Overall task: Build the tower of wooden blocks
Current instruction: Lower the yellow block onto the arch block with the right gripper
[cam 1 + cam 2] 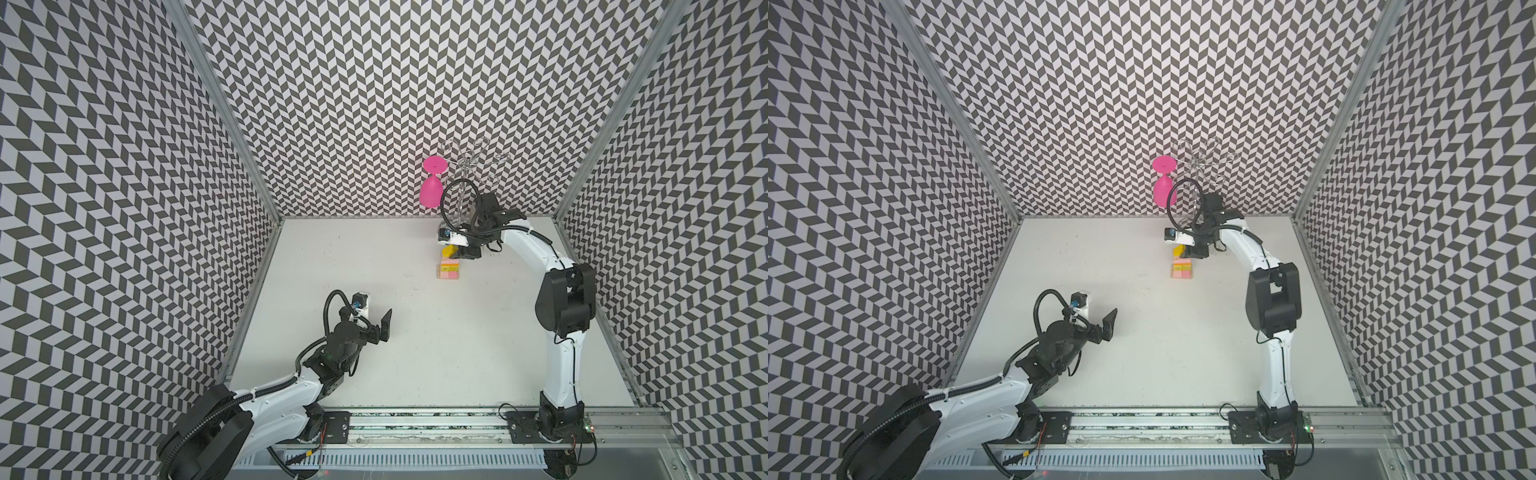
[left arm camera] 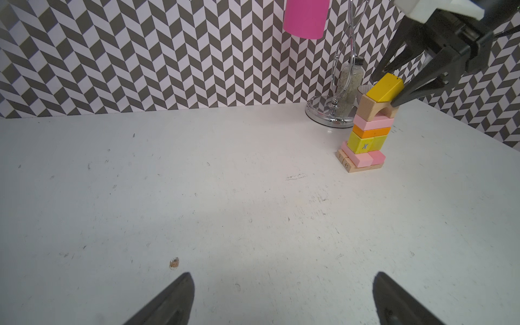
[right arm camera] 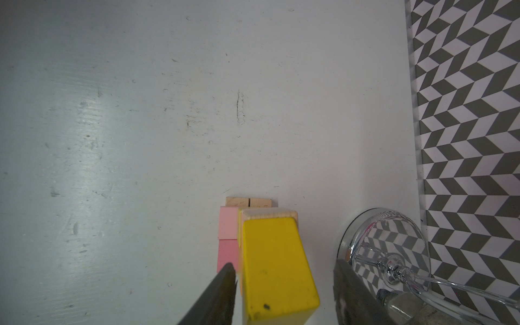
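Leaning glossy yellow block (image 2: 384, 88) atop notched wooden arch (image 2: 368, 107).

chrome stand (image 2: 329, 114) beside tower (image 2: 365, 140), table (image 2: 225, 197) elsewhere bare

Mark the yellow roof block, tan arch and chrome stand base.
yellow roof block (image 2: 383, 90): left wrist view, long top face
tan arch (image 2: 367, 109): left wrist view, one leg
chrome stand base (image 2: 316, 114): left wrist view, its rim

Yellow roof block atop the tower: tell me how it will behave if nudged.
The yellow roof block sits tilted on the tan arch, so it would likely slide or tip off. Its painted faces look smooth, probably slippery. Rigid wood, unlikely to bend.
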`<state>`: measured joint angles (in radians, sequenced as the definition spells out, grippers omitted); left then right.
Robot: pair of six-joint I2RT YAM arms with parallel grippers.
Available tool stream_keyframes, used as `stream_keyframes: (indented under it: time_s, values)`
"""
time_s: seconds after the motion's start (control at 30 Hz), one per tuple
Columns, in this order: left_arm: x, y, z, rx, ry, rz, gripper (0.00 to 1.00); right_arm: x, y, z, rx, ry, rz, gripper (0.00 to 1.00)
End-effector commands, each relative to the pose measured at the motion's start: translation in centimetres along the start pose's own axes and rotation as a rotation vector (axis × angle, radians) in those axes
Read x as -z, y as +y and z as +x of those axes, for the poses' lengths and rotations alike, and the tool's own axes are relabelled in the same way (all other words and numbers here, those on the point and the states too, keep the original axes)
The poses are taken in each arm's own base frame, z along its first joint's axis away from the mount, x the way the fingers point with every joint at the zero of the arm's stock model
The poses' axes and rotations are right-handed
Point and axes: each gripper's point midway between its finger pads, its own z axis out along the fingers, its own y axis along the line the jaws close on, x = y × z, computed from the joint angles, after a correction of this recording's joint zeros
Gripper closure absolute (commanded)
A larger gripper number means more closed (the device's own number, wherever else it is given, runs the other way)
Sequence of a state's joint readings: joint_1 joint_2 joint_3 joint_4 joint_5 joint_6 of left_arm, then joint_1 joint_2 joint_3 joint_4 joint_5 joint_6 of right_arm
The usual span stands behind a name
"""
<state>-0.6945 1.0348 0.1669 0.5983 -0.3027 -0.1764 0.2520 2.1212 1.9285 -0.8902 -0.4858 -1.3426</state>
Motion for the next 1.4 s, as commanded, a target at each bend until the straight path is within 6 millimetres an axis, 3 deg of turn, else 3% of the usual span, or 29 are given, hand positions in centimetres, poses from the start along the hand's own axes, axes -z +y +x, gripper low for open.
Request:
stream_keyframes:
  time_s: [0.0, 1.37]
  values:
    - [-0.23, -0.34, -1.5, 0.004, -0.034, -0.003, 0.01, 1.82, -1.04, -1.06, 0.02, -0.022, 0.055, 0.45]
    - [-0.26, -0.45, -1.47, -0.001, -0.033, -0.003, 0.01, 0.83, -1.29, -1.04, 0.009, -0.013, 0.061, 0.46]
